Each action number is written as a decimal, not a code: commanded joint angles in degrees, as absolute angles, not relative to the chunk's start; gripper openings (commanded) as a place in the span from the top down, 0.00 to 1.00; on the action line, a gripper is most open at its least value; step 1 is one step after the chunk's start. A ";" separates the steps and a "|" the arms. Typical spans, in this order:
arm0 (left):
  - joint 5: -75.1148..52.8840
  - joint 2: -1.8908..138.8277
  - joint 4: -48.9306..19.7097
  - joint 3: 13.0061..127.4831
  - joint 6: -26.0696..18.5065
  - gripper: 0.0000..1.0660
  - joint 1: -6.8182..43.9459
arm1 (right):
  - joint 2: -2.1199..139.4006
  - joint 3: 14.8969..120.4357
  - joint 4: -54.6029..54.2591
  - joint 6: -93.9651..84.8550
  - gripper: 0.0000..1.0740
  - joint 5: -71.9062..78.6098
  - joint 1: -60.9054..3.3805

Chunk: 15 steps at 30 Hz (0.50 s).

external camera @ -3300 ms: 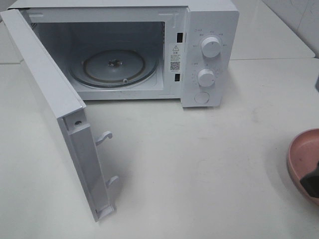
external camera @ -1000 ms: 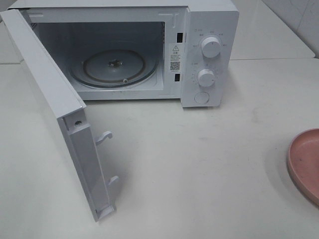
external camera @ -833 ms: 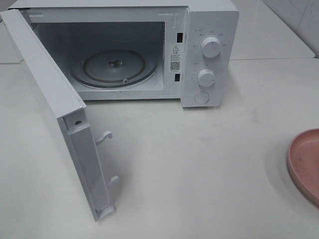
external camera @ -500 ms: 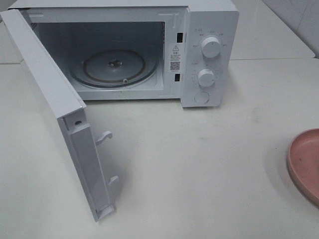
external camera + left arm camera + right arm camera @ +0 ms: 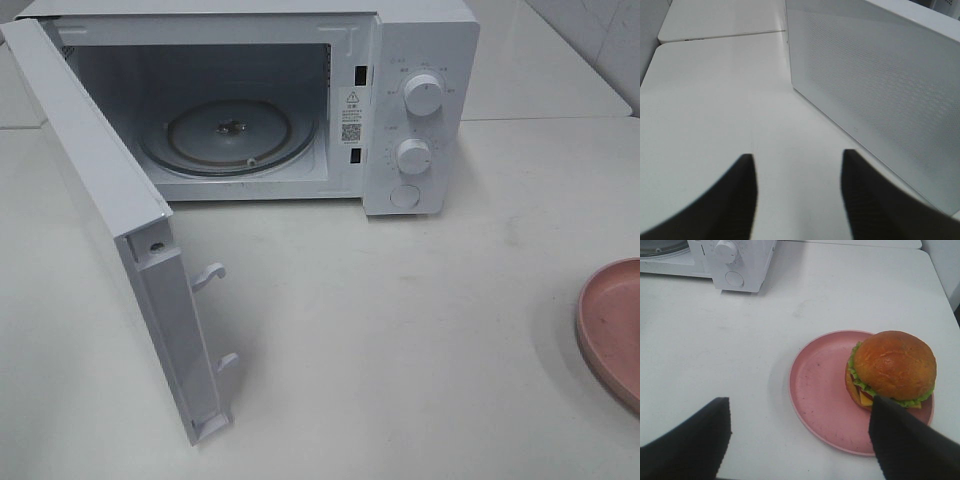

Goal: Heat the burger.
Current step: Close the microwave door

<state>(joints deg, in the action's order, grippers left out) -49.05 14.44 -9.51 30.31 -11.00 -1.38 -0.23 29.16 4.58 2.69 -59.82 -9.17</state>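
The burger, with a golden-brown bun and green lettuce, sits on the far side of a pink plate in the right wrist view. My right gripper hovers open above the table just short of the plate, and its fingers are apart from the burger. The exterior view shows only the plate's edge, with no burger and no gripper. The white microwave stands open, its glass turntable bare. My left gripper is open over bare table, nothing between its fingers, beside the door's outer face.
The microwave door swings out toward the front left, its two latch hooks sticking out. Two knobs and a button are on the right panel. A tabletop seam runs behind the microwave.
A dark gripper part that sat over the plate at the right edge a few seconds ago has left the exterior view. Over the last second nothing visibly moved there.
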 commanded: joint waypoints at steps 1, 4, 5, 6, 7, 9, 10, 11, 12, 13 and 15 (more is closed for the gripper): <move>-42.06 19.77 -9.68 30.19 -11.17 1.00 -1.43 | -1.72 28.99 4.87 2.69 0.29 -59.36 -8.77; -36.67 23.26 -9.85 29.39 -11.40 1.00 -1.43 | -1.72 28.99 4.87 2.69 0.29 -59.36 -8.77; -36.67 23.26 -9.85 29.39 -11.40 1.00 -1.43 | -1.72 28.99 4.87 2.69 0.29 -59.36 -8.77; -34.89 24.29 -10.20 28.88 -11.40 1.00 -1.43 | -1.72 28.99 4.87 2.69 0.29 -59.36 -8.77; -30.19 26.81 -10.60 27.56 -11.52 1.00 -1.43 | -1.72 28.99 4.87 2.69 0.29 -59.36 -8.77; -25.15 29.28 -10.60 25.90 -12.38 1.00 -1.43 | -1.72 28.99 4.87 2.69 0.29 -59.36 -8.77; -22.52 30.19 -10.60 24.98 -13.18 1.00 -1.43 | -1.72 28.99 4.87 2.69 0.29 -59.36 -8.77; -22.52 30.19 -10.60 24.98 -13.18 1.00 -1.43 | -1.72 28.99 4.87 2.69 0.29 -59.36 -8.77; -14.73 32.43 -10.60 22.52 -15.36 1.00 -1.43 | -1.72 28.99 4.87 2.69 0.29 -59.36 -8.77; -14.73 32.43 -10.60 22.52 -15.36 1.00 -1.43 | -1.72 28.99 4.87 2.69 0.29 -59.36 -8.77; -5.61 35.58 -10.89 19.42 -17.65 1.00 -1.43 | -1.72 28.99 4.87 2.69 0.29 -59.36 -8.77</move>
<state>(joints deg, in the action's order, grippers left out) -14.95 33.35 -10.03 21.72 -15.53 -1.38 -0.23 29.16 4.58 2.75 -59.76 -9.17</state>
